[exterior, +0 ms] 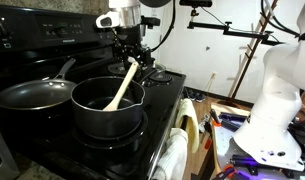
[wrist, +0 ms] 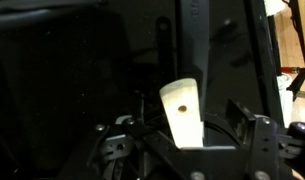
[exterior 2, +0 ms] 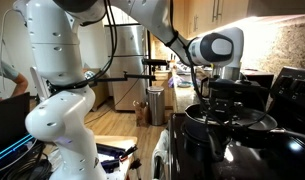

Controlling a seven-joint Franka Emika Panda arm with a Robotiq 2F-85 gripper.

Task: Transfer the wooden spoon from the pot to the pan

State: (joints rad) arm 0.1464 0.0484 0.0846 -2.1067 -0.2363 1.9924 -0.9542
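- Sitting farthest from the gripper (exterior: 133,62), at frame left in an exterior view, the pan (exterior: 32,96) is on the stove (exterior: 167,95), well apart from the jaws.
- Pot (exterior: 92,118) is just below the gripper, next to the pan.
- Wooden spoon (exterior: 122,88) leans in the pot, bowl end down inside, handle tilted up to the gripper.
- Wrist view: handle tip sits between the spread jaws with a gap on each side; released, not clamped.

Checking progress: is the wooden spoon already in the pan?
No, the wooden spoon leans inside the pot; the pan sits beside it.
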